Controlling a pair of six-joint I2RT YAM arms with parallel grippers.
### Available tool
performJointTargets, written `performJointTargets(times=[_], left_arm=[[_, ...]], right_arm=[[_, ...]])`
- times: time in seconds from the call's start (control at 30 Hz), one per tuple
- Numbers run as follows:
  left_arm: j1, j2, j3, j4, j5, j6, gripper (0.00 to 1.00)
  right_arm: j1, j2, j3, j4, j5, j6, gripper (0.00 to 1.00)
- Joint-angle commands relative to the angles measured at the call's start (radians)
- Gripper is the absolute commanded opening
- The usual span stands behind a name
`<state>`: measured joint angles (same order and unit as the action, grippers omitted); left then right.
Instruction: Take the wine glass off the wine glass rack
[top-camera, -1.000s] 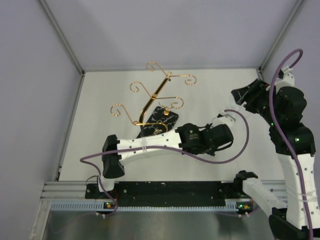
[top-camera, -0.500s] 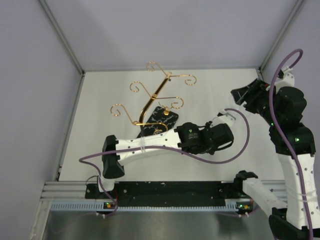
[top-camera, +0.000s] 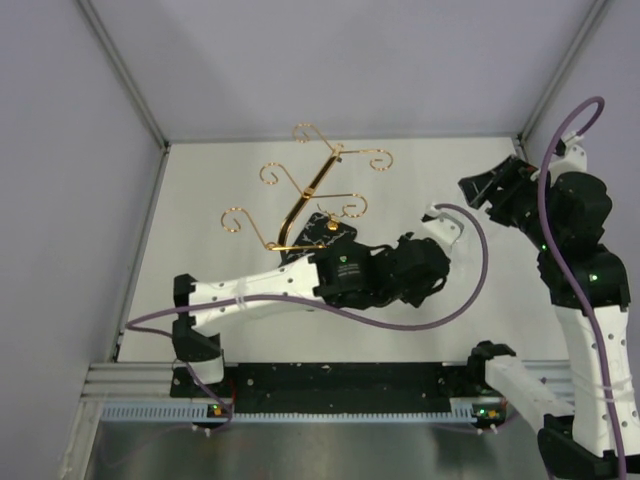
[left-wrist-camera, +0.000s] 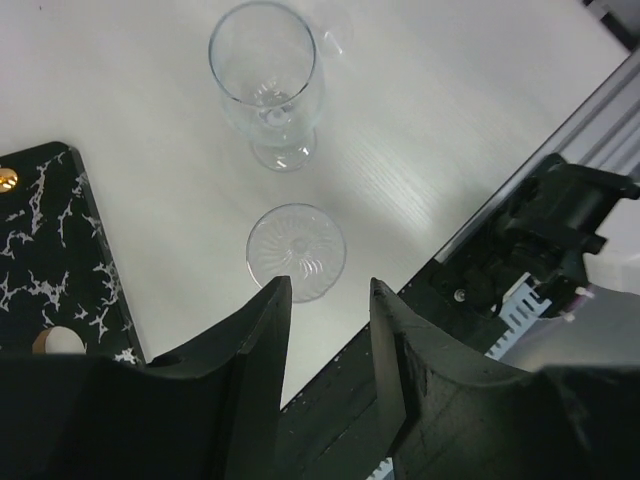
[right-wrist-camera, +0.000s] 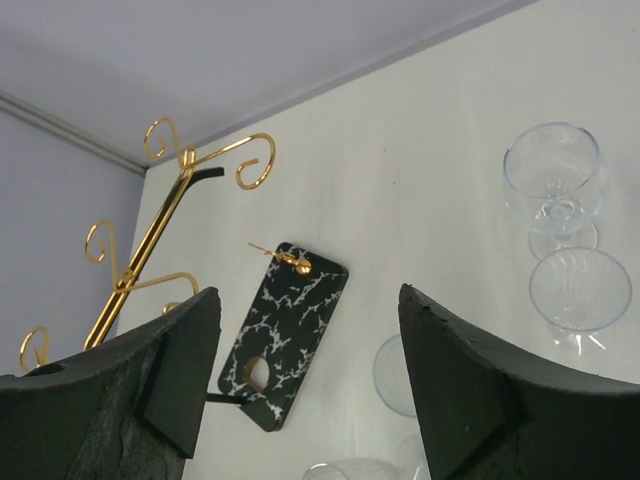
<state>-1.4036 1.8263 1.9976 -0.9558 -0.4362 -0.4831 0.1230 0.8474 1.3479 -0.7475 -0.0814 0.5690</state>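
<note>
Over white table (top-camera: 200, 220), left arm (top-camera: 260, 292) stretches past wine glass rack (top-camera: 309, 189).

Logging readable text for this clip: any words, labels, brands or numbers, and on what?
No text can be read in any view.
The green mark on the left arm is too small to read.
The white veins on the rack base are marbling, not lettering.
The wine glass shows no print.
</note>
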Motion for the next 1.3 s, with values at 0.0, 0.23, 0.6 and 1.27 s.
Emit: performJointTargets(times=[0.0, 0.23, 0.6, 1.27], left_arm=[[-0.008, -0.156, 0.023, 0.064, 0.016, 0.026, 0.44], [-0.008, -0.318, -0.054, 0.115, -0.104, 0.05, 0.5], [0.031, -0.556, -0.186, 0.18, -0.248, 0.152, 0.9], [0.396, -0.817, -0.404, 0.264, -0.09, 0.199, 0.98]], right_arm=[[-0.008, 0.015, 0.017, 0.04, -0.038, 0.008, 0.72], [-0.01, 0.053, 0.034, 0.048, -0.121, -0.015, 0.82], [-0.009, 0.058, 0.003, 0.12, -0.201, 0.019, 0.99], [0.365, 0.16, 0.181, 0.099, 0.186, -0.072, 0.99]])
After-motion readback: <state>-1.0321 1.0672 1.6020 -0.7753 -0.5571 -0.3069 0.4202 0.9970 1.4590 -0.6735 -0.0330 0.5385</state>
